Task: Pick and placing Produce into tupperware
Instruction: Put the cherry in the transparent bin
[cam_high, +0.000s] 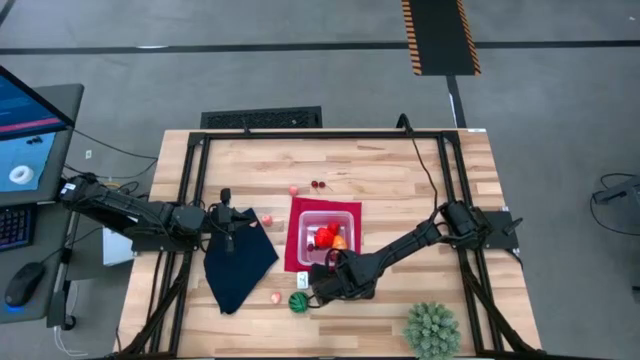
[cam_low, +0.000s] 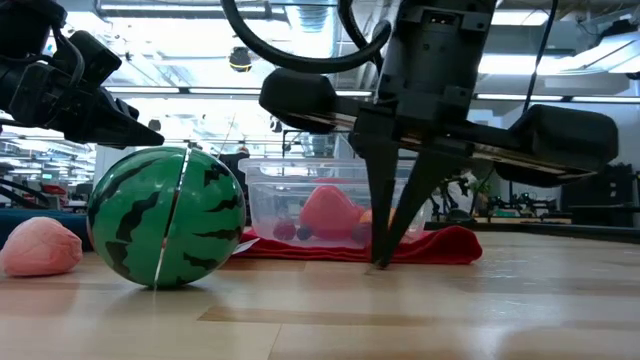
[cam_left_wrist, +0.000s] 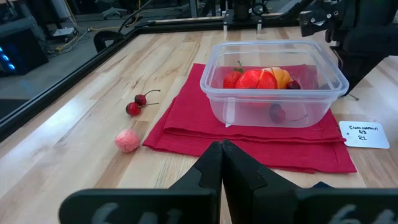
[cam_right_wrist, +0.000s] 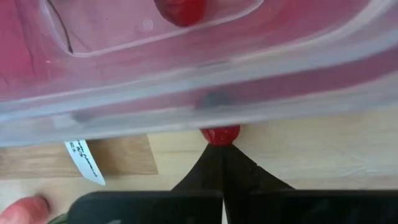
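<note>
1. The worktop (cam_high: 400, 170) is pale wood with a black frame.
2. The mat (cam_left_wrist: 180, 127) under the tupperware is flat red.
3. The tupperware (cam_left_wrist: 329, 81) is clear plastic, tinted pink by what lies beneath and within.
4. The produce inside (cam_left_wrist: 258, 79) shows red and orange.
5. The striped ball (cam_low: 165, 217) is bright green with dark green wavy bands.
6. The small lump (cam_low: 40, 247) beside it is soft pink.
7. The cherries (cam_left_wrist: 137, 104) are dark red.
8. The cloth (cam_high: 238, 262) is dark navy.
9. The spiky plant ball (cam_high: 432, 330) is dull green.
10. The paper label (cam_left_wrist: 364, 134) is white with dark writing.
11. The right gripper's fingers (cam_low: 385, 200) are black.
</note>
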